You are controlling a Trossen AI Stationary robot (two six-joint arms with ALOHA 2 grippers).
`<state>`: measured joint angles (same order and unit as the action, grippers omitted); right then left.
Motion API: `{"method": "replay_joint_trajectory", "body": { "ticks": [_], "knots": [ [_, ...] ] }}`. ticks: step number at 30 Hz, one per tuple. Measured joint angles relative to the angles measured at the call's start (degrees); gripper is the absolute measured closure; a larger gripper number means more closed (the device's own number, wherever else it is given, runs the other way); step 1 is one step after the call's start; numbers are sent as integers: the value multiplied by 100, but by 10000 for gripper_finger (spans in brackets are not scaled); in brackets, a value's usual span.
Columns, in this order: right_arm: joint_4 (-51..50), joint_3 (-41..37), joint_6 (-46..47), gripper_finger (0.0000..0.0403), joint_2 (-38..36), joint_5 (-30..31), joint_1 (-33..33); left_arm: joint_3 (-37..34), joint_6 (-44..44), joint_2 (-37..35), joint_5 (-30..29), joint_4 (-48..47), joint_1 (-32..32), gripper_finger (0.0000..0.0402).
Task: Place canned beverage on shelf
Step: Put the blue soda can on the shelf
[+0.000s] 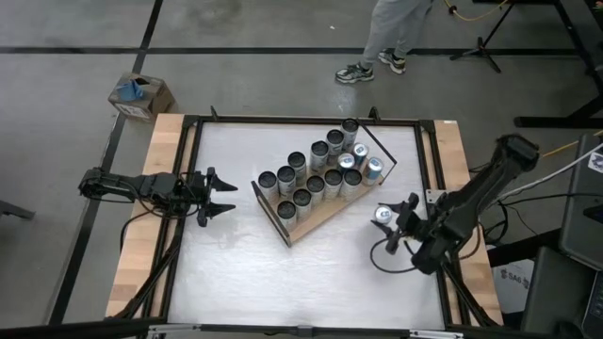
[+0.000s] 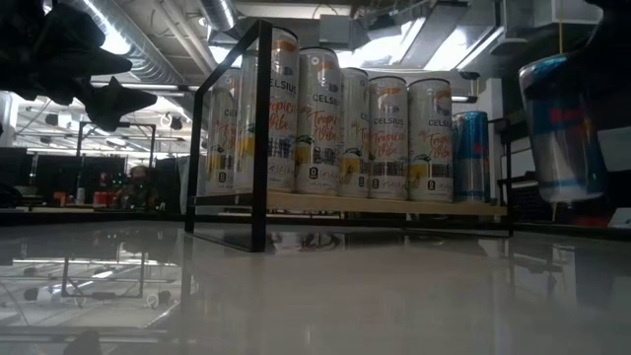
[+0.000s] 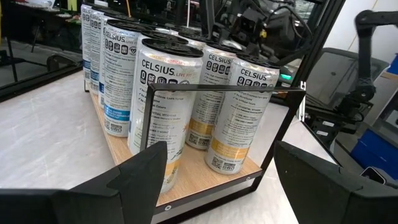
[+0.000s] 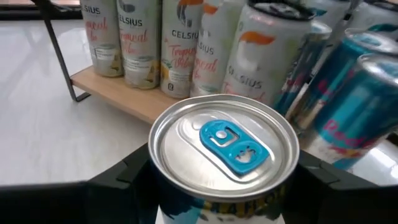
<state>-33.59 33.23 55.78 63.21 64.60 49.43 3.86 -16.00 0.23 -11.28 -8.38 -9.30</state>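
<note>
Blue-tabbed silver beverage can is standing upright in my right tool, gripping it lower right of centre; the light-brown wooden shelf is lying up-left; my left tool is waiting wide.

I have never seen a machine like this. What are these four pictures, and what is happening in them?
It is a robot with two dark arms at a table. One picture looks down from above, one looks level across the table top, and two come from cameras on the wrists. On the table stands a wooden shelf with a dark frame, filled with tall cans. The right end effector, beside the shelf, holds a can with a blue tab. The left end effector is open and empty, on the shelf's other side. A person's legs show beyond the table.
</note>
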Motion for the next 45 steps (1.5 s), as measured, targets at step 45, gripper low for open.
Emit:
{"method": "replay_joint_trajectory", "body": {
  "ticks": [45],
  "knots": [
    [4037, -1727, -5410, 168, -2356, -4657, -4732, 0, 1, 1, -1, 0, 2, 112]
  ]
}}
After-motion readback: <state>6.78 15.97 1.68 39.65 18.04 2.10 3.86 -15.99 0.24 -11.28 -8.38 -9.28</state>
